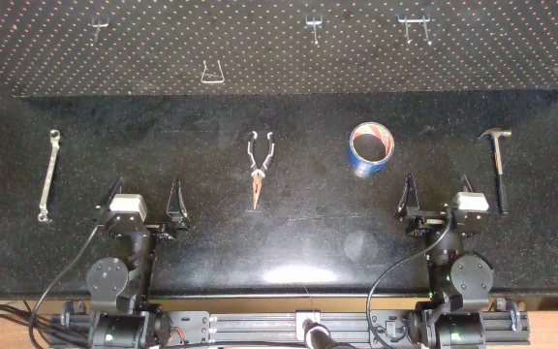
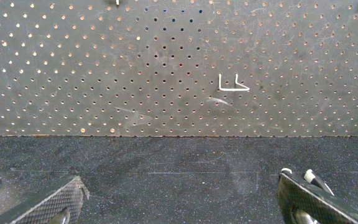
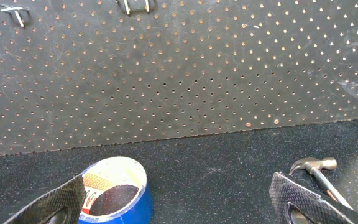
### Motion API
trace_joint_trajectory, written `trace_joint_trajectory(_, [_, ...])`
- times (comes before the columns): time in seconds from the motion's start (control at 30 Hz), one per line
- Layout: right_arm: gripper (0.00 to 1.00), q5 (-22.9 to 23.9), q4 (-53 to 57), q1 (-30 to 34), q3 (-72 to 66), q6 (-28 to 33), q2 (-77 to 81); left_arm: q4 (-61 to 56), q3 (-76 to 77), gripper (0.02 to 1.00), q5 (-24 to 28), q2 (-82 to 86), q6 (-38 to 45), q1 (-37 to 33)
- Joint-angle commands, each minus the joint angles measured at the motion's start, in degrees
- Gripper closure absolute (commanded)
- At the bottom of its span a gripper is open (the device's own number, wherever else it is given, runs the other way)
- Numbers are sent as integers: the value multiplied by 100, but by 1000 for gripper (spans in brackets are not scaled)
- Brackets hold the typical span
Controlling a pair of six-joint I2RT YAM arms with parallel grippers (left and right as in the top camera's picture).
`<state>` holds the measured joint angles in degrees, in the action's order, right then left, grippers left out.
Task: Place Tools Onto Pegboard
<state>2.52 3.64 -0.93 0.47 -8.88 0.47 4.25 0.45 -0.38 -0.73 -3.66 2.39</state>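
**Four tools on the mat, nothing hung yet: grip notes**

Both arms are parked at 6 o'clock. The left gripper (image 1: 146, 184) and right gripper (image 1: 438, 179) both have their jaws spread wide and are holding nothing.

The wrench (image 1: 48, 176) lies flat at the left gripper's 9 o'clock. It's thin, stiff steel and probably slick, so I'd pinch it mid-shank across the narrow sides.

The pliers (image 1: 261, 168) are at its 3 o'clock, nose pointing back toward the arms. The handles could swing, so I'd grab near the pivot.

The tape (image 1: 371, 147) sits at the right gripper's 10 o'clock. It's a light, hollow roll, so one finger inside and one outside the wall should do it.

The hammer (image 1: 498, 165) is at its 2 o'clock, head away from the arms. It's surely head-heavy, so I'd take the handle close up under the head or it'll tip.

Past all that, at 12 o'clock, the pegboard (image 1: 356, 68) has bare hooks (image 1: 415, 27) along the far edge and a wire loop (image 1: 212, 74) closer in.
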Motion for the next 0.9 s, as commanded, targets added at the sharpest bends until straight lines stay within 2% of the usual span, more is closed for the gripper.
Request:
trace_joint_trajectory(0.03, [25,92,17,-46,-24,57,-42,31,-13,25,-37,57,72,-13])
trace_joint_trajectory(0.1, [27,92,17,-44,-24,59,-42,240,125,23,15,-136,-81,-44])
trace_joint_trajectory(0.13, [27,92,17,-44,-24,59,-42,992,577,25,2,-435,-422,-221])
trace_joint_trajectory(0.2, [25,92,17,-46,-24,57,-42,3456,2363,25,20,-1478,-763,-938])
trace_joint_trajectory(0.27, [29,92,17,-46,-24,59,-42,5285,4026,25,20,-2649,92,-1628])
trace_joint_trajectory(0.3, [25,92,17,-46,-24,59,-42,5692,4522,25,20,-3123,686,-1873])
trace_joint_trajectory(0.4, [27,92,17,-46,-24,59,-42,5825,5438,47,0,-4955,2651,-2809])
trace_joint_trajectory(0.47, [25,92,17,-44,-24,59,-42,5792,5742,66,310,-6354,3401,-3523])
trace_joint_trajectory(0.53, [25,92,17,-46,-24,59,-42,5792,6159,66,960,-7375,4378,-4033])
trace_joint_trajectory(0.63, [27,92,17,-44,-24,59,-42,5799,7049,66,999,-8817,5353,-4483])
trace_joint_trajectory(0.7, [27,92,17,-46,-24,59,-42,5775,7241,66,960,-9211,5593,-4474])
trace_joint_trajectory(0.77, [27,92,17,-46,-24,59,-42,5683,7469,66,636,-9694,5624,-4476])
trace_joint_trajectory(0.9, [25,92,17,-46,-24,59,-42,5075,7488,71,595,-10113,5608,-4481])
